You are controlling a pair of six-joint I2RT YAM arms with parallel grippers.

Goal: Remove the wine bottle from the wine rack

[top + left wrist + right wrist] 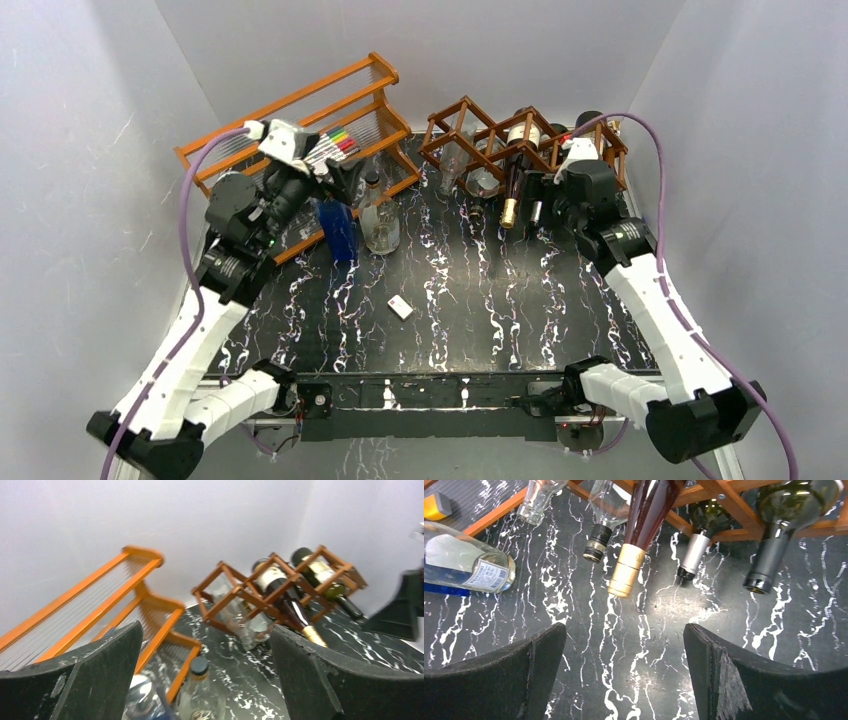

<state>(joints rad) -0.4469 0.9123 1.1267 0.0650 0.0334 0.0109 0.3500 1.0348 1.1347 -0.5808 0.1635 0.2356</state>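
I'm holding R gripper (624, 630) wide open, empty, near wine bottle (646, 515) upper-center; prob. not yet off wine rack (726, 502).

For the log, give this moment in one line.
right gripper open before wine bottle | bottle in wine rack | left gripper open

The right wrist view's top edge cuts off most of the rack (726, 500) and much of the racked bottles' bodies, so mostly necks and shoulders show, the gold-foiled wine bottle (641, 530) among them. A clear labelled bottle (471, 567) runs off the left edge, its print too small to read. In the left wrist view a dark shape (400, 605) at the right is blurred, and a capped bottle (198, 690) is cut by the bottom edge. From above, a white item (400, 307) on the surface (480, 320) is too small to tell.
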